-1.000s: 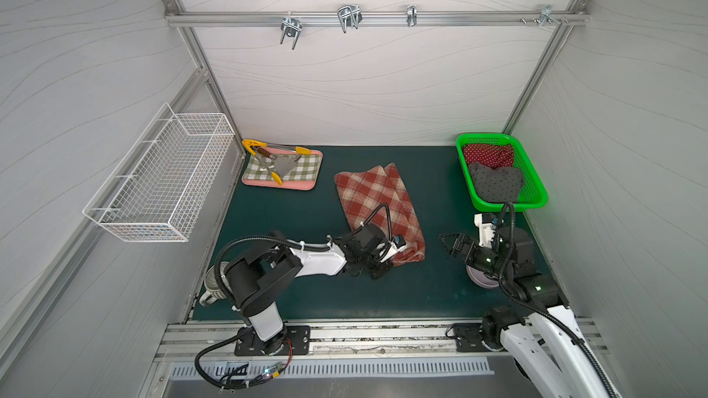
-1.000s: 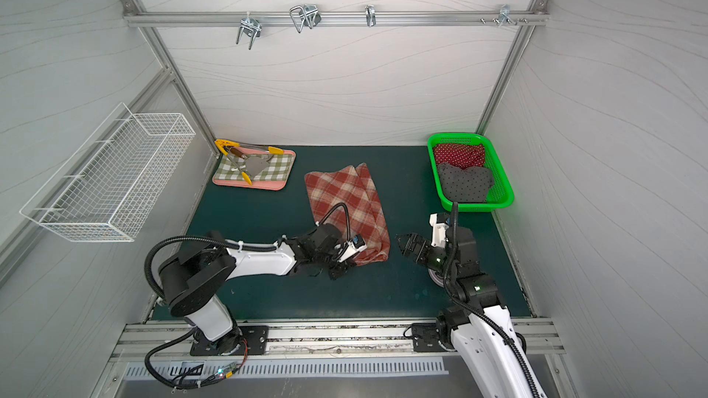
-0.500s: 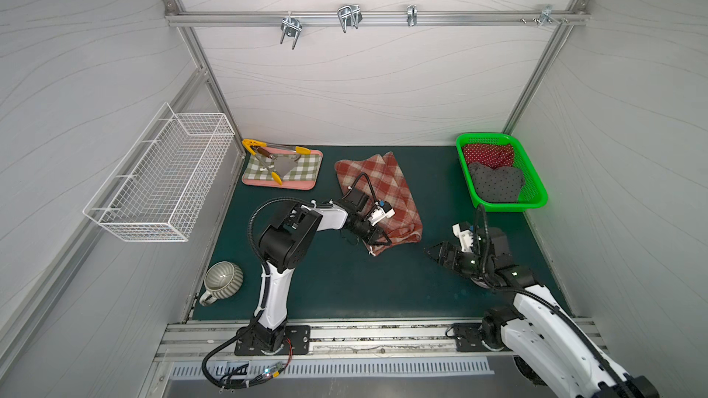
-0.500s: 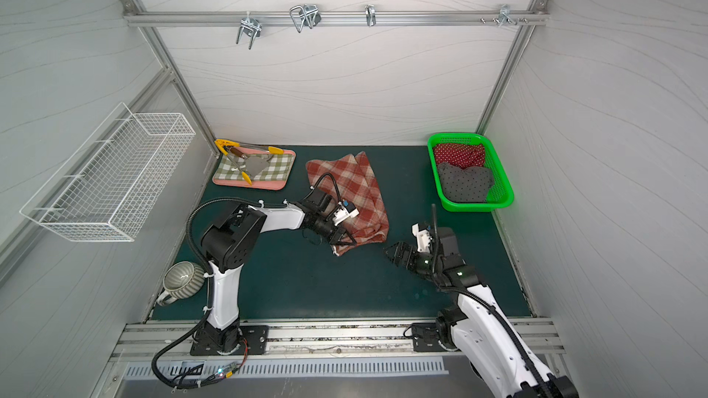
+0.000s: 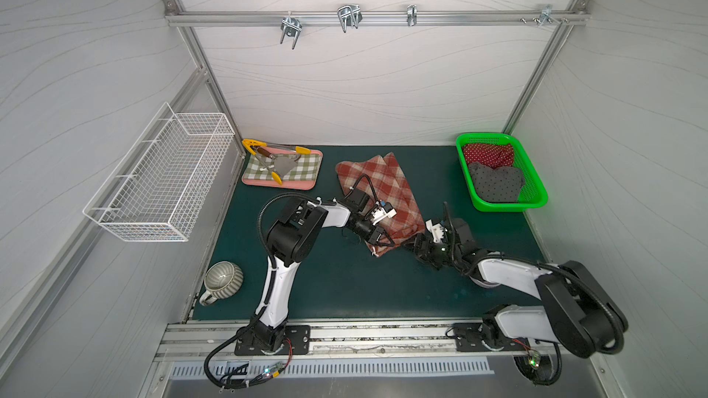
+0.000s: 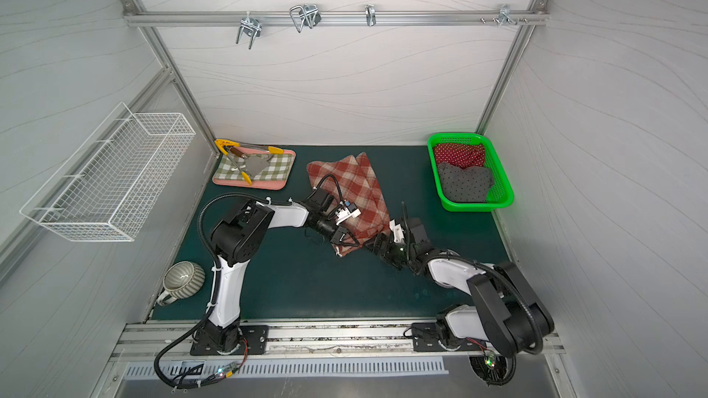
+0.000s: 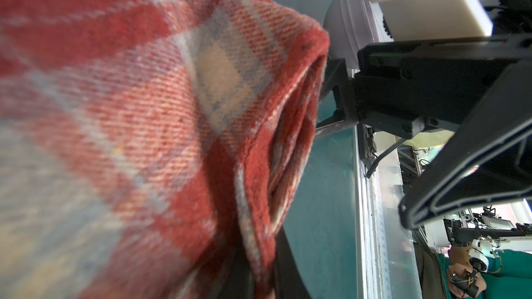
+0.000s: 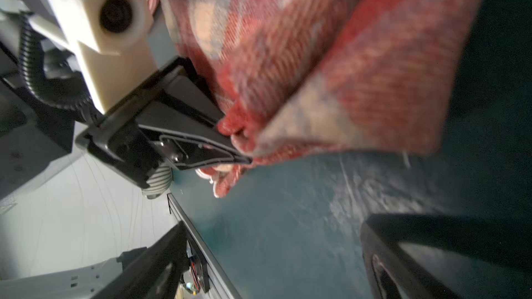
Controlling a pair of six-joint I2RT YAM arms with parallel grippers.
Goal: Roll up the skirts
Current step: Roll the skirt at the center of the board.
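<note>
Well clear of the green basket (image 5: 536,202), toward the middle of the bench (image 5: 344,289), the rust-red and cream plaid skirt (image 5: 387,189) lies mostly flat, with its near corner bunched and lifted off the surface. That corner has just been gathered up: a second ago the skirt lay flat with the left fingers down at that hem. Now the left fingers (image 5: 379,240) are pinched tight on the layered hem, so I judge the first turn of the roll is starting from that end. The left arm reaches out low, wrist turned sideways. The right arm has swung away from the basket toward the skirt and stretches low over the bench. The right fingers (image 5: 417,245) are spread wide, holding nothing, just beside the raised corner. A red dotted skirt (image 5: 486,155) and a grey dotted skirt (image 5: 496,185) lie in the basket.
</note>
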